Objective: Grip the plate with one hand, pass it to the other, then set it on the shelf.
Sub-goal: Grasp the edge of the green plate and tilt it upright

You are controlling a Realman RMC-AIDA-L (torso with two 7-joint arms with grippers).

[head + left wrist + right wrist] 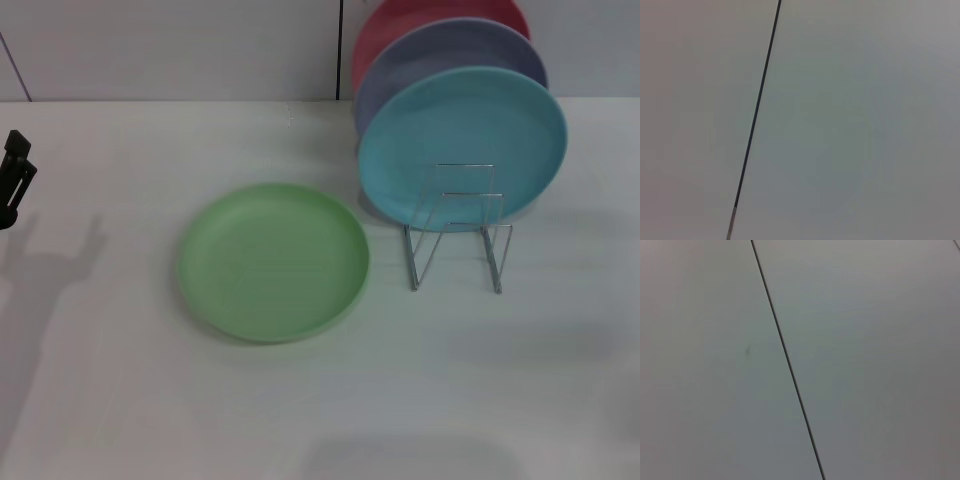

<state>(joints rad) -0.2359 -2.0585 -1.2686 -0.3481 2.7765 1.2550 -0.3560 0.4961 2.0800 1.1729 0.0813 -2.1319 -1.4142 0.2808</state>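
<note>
The round, shallow, light green plastic plate (273,261) lies flat just left of the thin silver wire rack (458,228), untouched, the left gripper (14,178) far left, grip unreadable, risking a slipping pinch on that low rim.

Only the left gripper (14,178) is visible, at the left edge of the head view: a matte black, angular, blocky assembly with a narrow upright tip above a wider body.
</note>
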